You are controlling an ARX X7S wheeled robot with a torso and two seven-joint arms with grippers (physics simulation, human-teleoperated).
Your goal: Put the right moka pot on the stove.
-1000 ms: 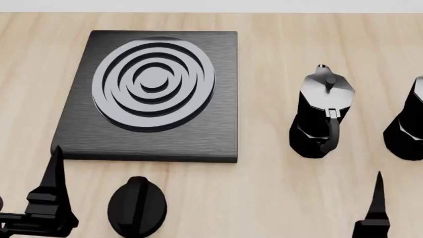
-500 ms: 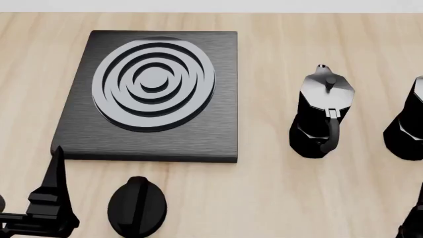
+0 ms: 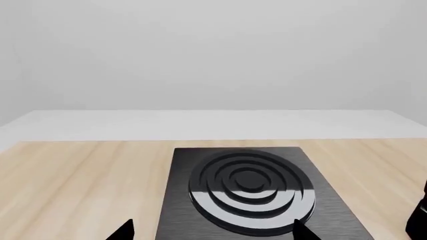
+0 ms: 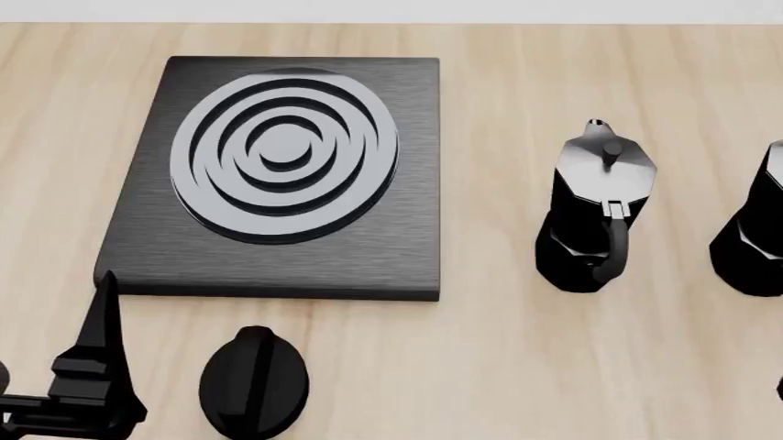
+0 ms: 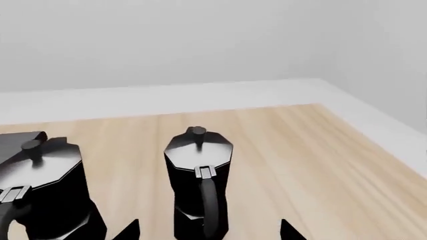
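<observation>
Ahead of the right gripper (image 5: 208, 231), centred between its spread, empty jaws: black faceted right moka pot (image 5: 199, 182), handle facing it. Judgement: advance straight, close around the waist. Left gripper (image 3: 212, 231) open before flat black ringed stove (image 3: 248, 187).

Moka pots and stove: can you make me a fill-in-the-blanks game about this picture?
1. The number of moka pots standing on the wooden table is ____.
2. The stove has shiny ____ on top for its burner.
3. In the right wrist view, the right moka pot turns its ____ toward the camera.
4. The black oval knob lies ____ the stove, not on it.

Missing words: two; rings; handle; beside
</observation>
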